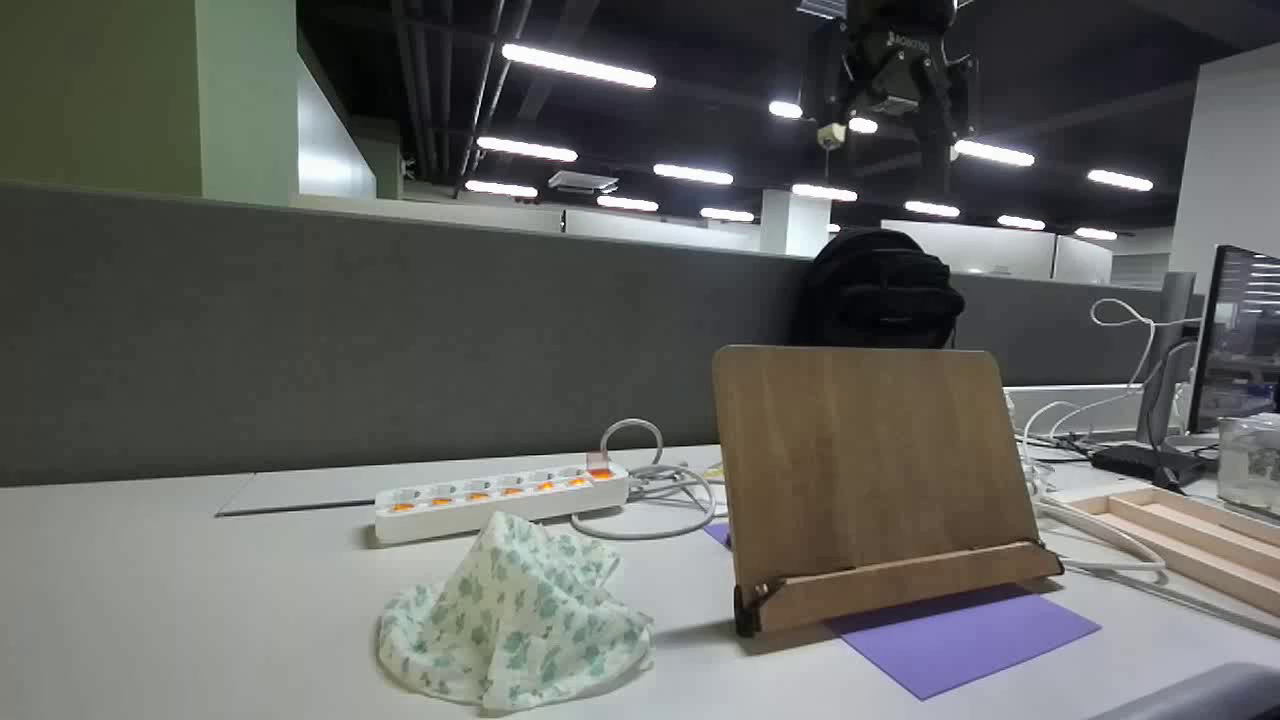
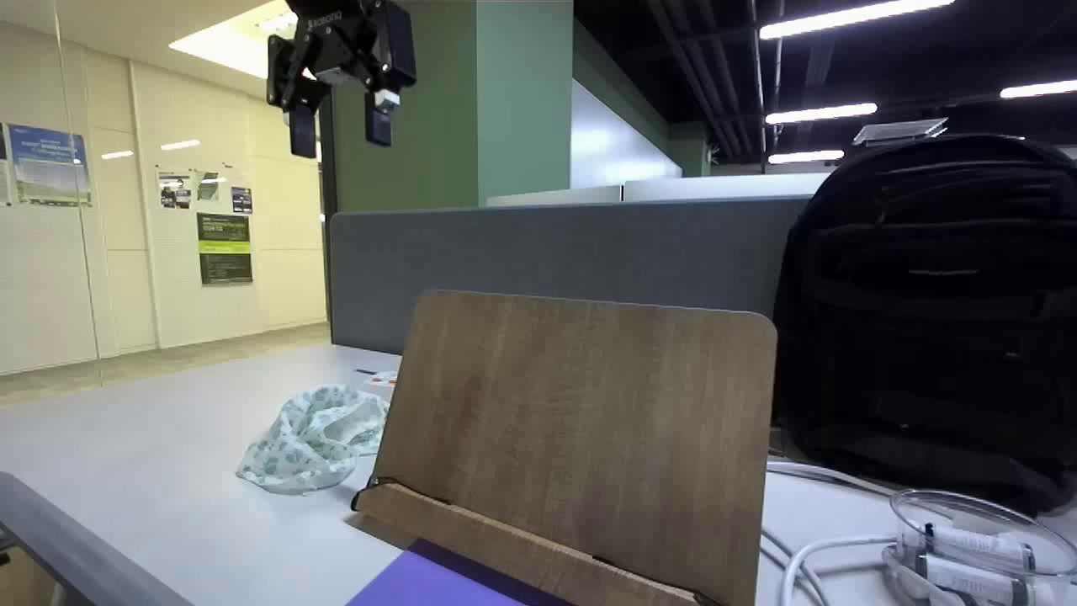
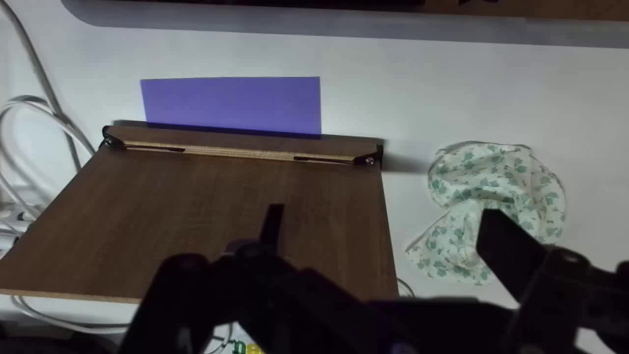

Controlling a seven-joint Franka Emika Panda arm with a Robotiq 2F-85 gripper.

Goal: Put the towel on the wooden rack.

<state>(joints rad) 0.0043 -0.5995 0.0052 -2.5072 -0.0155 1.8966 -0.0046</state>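
The towel is white with a green leaf print and lies crumpled on the white table, in an exterior view [image 1: 520, 620], in an exterior view [image 2: 313, 438] and in the wrist view [image 3: 506, 179]. The wooden rack is a brown tilted board with a front ledge, in both exterior views [image 1: 880, 470] [image 2: 572, 429] and in the wrist view [image 3: 211, 196]. It stands beside the towel, apart from it. My gripper [image 2: 341, 139] is open and empty, high above the table. In the wrist view its fingers [image 3: 383, 209] show dark, one over the rack and one overlapping the towel.
A purple sheet [image 1: 965, 640] lies under the rack's front. A white power strip [image 1: 500, 505] with cables is behind the towel. A black backpack [image 2: 925, 328] stands behind the rack. A light wooden tray [image 1: 1190, 540] and a clear container [image 2: 980, 547] are beside the rack. A grey partition [image 1: 400, 340] runs behind.
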